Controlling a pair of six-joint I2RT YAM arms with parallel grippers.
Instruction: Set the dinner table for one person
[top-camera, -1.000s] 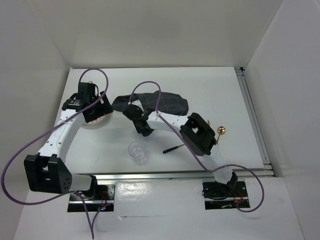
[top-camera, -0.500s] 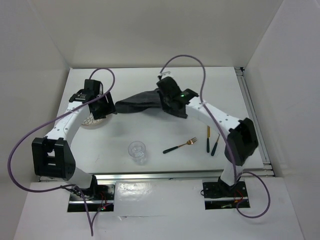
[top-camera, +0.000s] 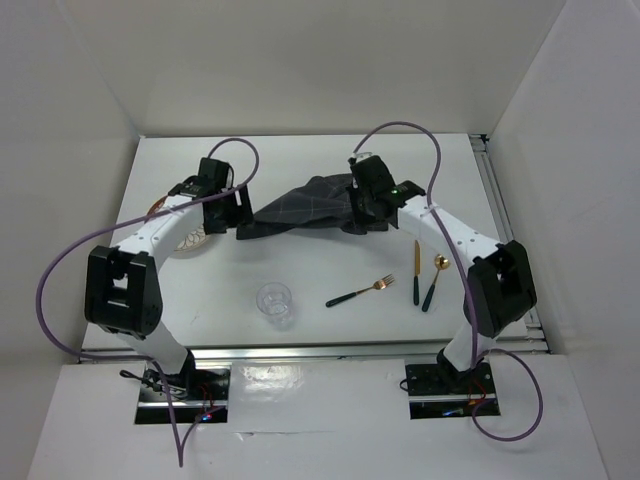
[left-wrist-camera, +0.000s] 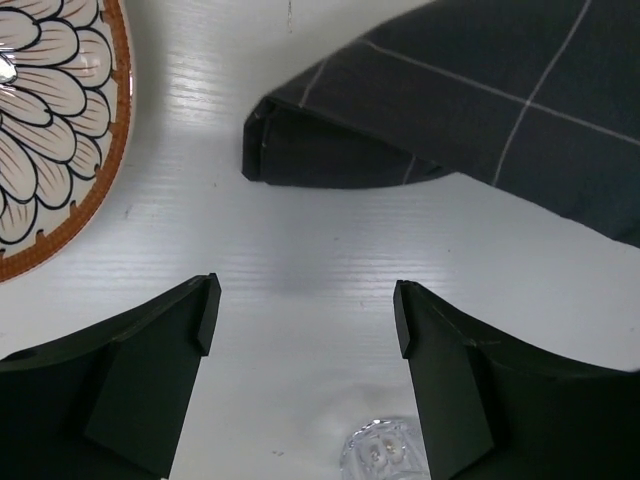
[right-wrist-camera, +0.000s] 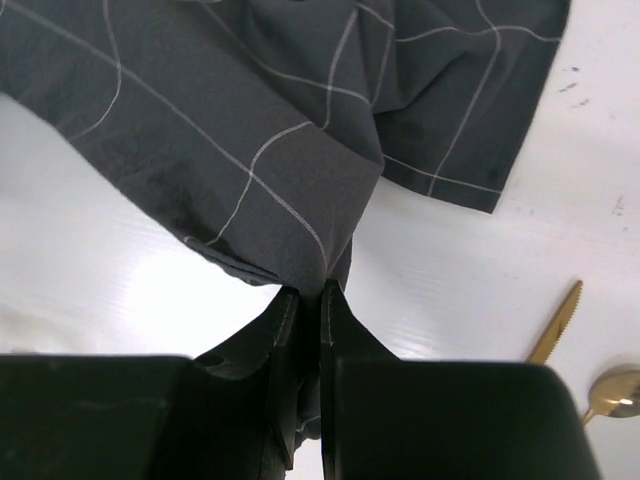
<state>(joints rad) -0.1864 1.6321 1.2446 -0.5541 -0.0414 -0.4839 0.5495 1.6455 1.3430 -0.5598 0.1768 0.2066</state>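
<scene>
The dark grey checked placemat (top-camera: 305, 206) lies crumpled at the back middle of the white dinner table (top-camera: 320, 160). My right gripper (top-camera: 362, 208) is shut on a fold of the placemat (right-wrist-camera: 250, 140) at its right end. My left gripper (top-camera: 238, 212) is open and empty, just left of the placemat's left corner (left-wrist-camera: 290, 150). A patterned plate (top-camera: 190, 238) sits left of it, partly under the left arm, and also shows in the left wrist view (left-wrist-camera: 50, 130). A clear glass (top-camera: 275, 302), a fork (top-camera: 358, 292), a knife (top-camera: 416, 270) and a spoon (top-camera: 433, 281) lie near the front.
Silver rails run along the table's front edge (top-camera: 340, 348) and right edge (top-camera: 505, 230). White walls enclose the table on three sides. Purple cables arch over both arms.
My right gripper has pulled the placemat's right end further right and up. My left arm has swung right, off the plate, to the placemat's left corner. The spoon is now uncovered.
</scene>
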